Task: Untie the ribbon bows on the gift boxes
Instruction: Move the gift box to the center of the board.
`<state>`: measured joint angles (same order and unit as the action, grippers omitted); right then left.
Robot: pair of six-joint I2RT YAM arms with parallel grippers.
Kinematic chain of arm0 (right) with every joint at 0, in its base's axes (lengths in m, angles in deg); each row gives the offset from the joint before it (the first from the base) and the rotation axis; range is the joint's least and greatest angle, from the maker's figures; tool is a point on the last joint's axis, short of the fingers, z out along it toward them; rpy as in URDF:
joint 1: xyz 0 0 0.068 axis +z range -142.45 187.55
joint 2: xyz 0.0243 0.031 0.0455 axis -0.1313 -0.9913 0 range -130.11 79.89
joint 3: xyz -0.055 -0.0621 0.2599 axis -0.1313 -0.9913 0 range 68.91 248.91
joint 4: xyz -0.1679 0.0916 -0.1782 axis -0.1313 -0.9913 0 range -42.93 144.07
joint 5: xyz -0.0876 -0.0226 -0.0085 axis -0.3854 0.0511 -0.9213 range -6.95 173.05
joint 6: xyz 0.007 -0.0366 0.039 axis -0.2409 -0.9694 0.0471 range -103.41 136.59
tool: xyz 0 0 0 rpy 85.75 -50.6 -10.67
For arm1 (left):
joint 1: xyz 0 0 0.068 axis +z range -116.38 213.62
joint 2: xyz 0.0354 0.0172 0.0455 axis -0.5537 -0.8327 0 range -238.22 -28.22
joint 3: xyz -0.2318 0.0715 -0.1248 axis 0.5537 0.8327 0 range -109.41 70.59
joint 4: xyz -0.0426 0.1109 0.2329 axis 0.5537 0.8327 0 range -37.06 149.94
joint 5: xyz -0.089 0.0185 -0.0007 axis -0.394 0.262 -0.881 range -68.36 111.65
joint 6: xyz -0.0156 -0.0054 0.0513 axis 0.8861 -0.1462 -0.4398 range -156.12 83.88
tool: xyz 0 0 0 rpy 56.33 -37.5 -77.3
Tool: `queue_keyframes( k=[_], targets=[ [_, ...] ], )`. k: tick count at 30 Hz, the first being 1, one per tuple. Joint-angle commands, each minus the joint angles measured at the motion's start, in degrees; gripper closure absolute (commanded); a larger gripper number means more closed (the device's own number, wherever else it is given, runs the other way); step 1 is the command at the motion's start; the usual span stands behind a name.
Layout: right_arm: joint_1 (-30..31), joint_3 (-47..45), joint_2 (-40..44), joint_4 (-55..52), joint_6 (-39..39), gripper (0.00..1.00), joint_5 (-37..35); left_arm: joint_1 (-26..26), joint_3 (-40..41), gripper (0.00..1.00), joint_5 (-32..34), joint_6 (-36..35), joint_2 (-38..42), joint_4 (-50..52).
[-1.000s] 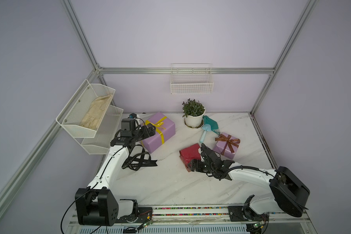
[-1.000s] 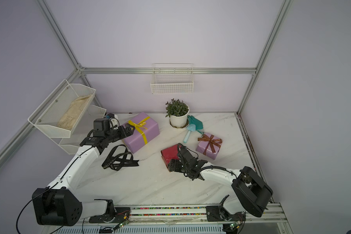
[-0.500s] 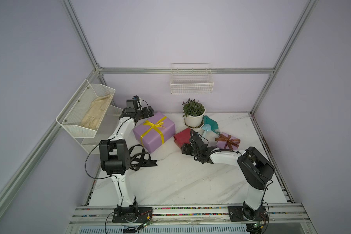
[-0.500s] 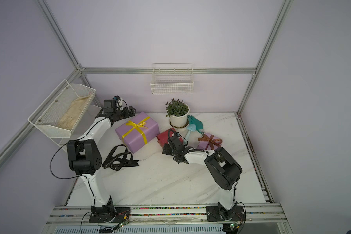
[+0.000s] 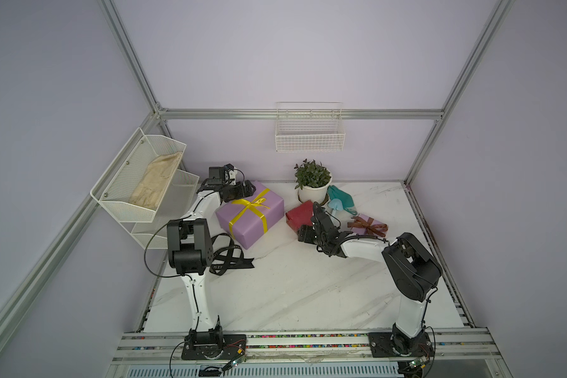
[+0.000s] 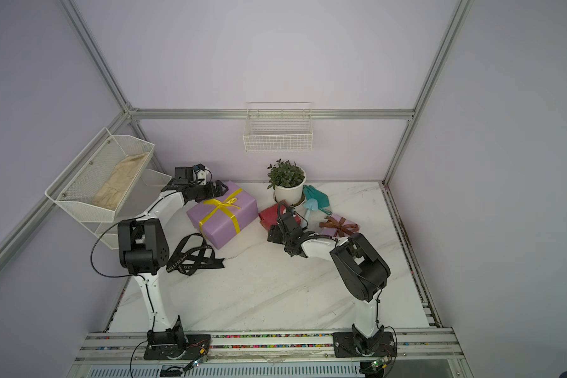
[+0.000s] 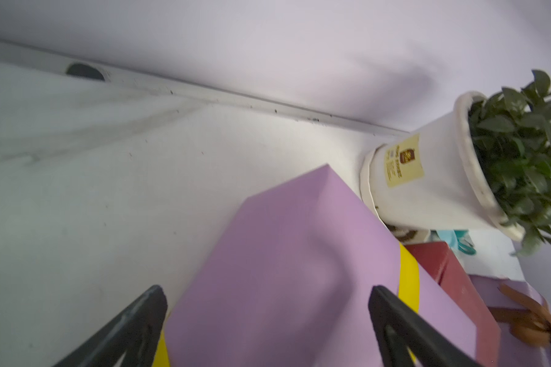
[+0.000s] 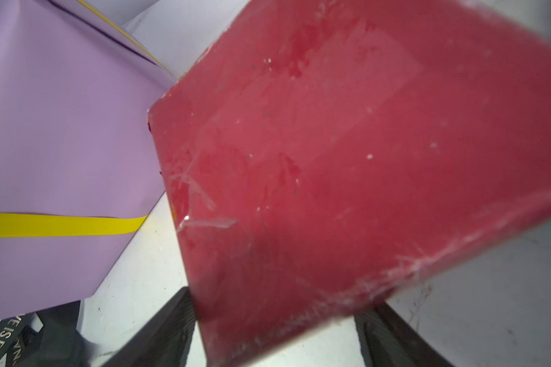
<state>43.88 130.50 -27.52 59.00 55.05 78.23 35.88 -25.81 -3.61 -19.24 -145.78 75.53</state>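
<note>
The large lilac gift box [image 5: 249,217] carries a yellow ribbon bow [image 5: 252,204], tied. My left gripper [image 5: 243,191] hangs open at that box's back left corner [image 7: 299,254], its fingers [image 7: 153,305] straddling it without touching. The small red gift box [image 5: 298,216] has no ribbon and sits tilted between the jaws of my right gripper [image 8: 277,321], which is shut on it; in a top view the right gripper [image 6: 283,217] is near the flowerpot. The small lilac gift box [image 5: 370,222] keeps its brown ribbon bow [image 5: 367,225]. A black lettered ribbon [image 5: 229,258] lies loose on the table.
A white flowerpot [image 5: 311,193] with a plant stands at the back, with a teal glove [image 5: 339,196] and a light-blue trowel [image 5: 336,206] beside it. A tiered mesh shelf [image 5: 144,183] juts in at the left. A wire basket [image 5: 308,137] hangs on the back wall.
Over the second, my right gripper carried the red box from mid-table back toward the flowerpot. My left gripper went from the large box's left side to its back corner.
</note>
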Motion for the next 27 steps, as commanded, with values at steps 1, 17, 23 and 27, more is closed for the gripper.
queue_keyframes(
  k=[1, 17, 23, 27],
  targets=[
    [0.05, -1.86, 4.06, 1.21, 0.21, 0.18, 1.06, -1.69, 8.32, 0.0, -4.54, 2.0, 8.74, -3.56],
    [1.78, -12.86, 20.75, -5.5, -0.38, 0.24, 0.3, -10.67, 39.42, 0.06, -6.4, 8.21, 33.17, -10.64],
    [1.98, -7.46, 15.53, -6.98, -4.93, 0.32, -1.91, -10.14, 42.46, 0.0, 5.96, 12.14, 39.55, -12.84],
    [2.69, -4.55, 13.51, -6.91, -7.56, 0.39, 4.09, -10.0, 39.9, 0.0, 4.19, 13.78, 35.0, -14.59]
  ],
)
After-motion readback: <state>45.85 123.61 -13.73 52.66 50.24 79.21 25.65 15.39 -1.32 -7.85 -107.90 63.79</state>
